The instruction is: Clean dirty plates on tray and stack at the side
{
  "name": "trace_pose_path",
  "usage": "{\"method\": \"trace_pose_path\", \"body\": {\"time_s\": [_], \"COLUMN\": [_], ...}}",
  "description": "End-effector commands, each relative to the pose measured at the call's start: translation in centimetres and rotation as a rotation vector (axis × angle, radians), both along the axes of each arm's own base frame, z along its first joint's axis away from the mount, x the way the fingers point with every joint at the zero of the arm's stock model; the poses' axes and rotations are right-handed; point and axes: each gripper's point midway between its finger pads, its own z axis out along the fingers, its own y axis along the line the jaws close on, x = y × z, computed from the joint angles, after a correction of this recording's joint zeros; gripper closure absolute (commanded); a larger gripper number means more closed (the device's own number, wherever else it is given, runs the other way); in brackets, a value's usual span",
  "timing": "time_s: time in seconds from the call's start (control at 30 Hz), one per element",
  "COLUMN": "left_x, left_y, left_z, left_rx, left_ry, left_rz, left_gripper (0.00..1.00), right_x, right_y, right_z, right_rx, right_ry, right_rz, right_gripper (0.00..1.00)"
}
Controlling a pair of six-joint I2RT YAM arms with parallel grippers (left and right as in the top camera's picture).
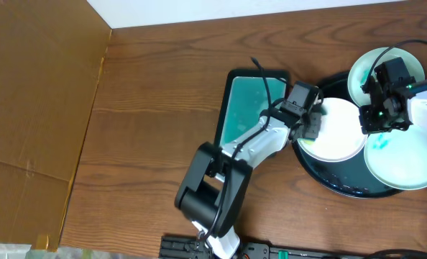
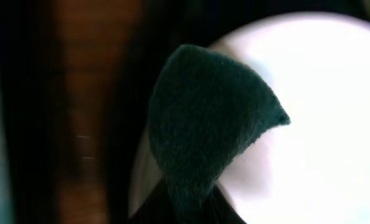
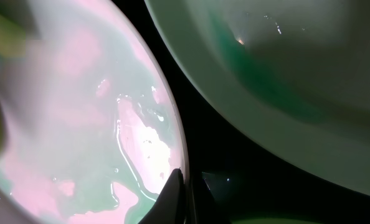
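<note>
Left jaws clamped on dark cloth (image 2: pixel 203 130) over plate (image 2: pixel 322 93), right jaws unreadable, tray (image 1: pixel 336 185) mostly covered.

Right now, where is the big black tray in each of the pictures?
Overhead: the tray is at the right of the picture, under three plates.
Left wrist: the dark band between the wood and the white plate, left of the cloth.
Right wrist: the black gap between two plates.
Shared landmark: the white plates lying on it.
</note>
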Motion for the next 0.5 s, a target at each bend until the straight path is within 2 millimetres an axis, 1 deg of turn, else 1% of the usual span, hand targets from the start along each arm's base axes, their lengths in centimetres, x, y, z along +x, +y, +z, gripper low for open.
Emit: {"method": "trace_pose_path", "body": {"time_s": [0.0,0.1,0.23,0.3,0.33,0.4,0.47], "left_x": [1.5,1.3,1.1,1.1,1.1,1.2,1.3], "left_y": [2.3,1.6,1.9,2.8,3.6,5.6,8.0], "left_z": [4.9,8.6,12.9,14.4,15.0,15.8,16.0], "left_rx": [0.029,-0.050,-0.098,-0.107,-0.103,-0.074,-0.033], "left_ry": [-0.144,-0.210,-0.301,-0.332,-0.344,-0.362,-0.369], "left_rz": [0.084,0.067,0.074,0.094,0.113,0.167,0.230], "left_gripper": [0.93,0.93,0.93,0.93,0.93,0.93,0.93], "right_x": [0.1,0.1,0.5,0.9,1.1,1.6,2.0], "right_y": [0.2,0.8,1.8,2.0,2.0,1.7,1.2], "right_z": [0.1,0.5,2.0,2.9,3.4,4.5,5.6], "right_rx": [-0.010,-0.009,-0.012,-0.041,-0.067,-0.138,-0.224], "right_ry": [-0.012,-0.032,-0.079,-0.116,-0.139,-0.185,-0.233], "right_rz": [0.025,0.065,0.111,0.120,0.134,0.150,0.155], "right_gripper": [0.99,0.99,0.99,0.99,0.99,0.99,0.99]}}
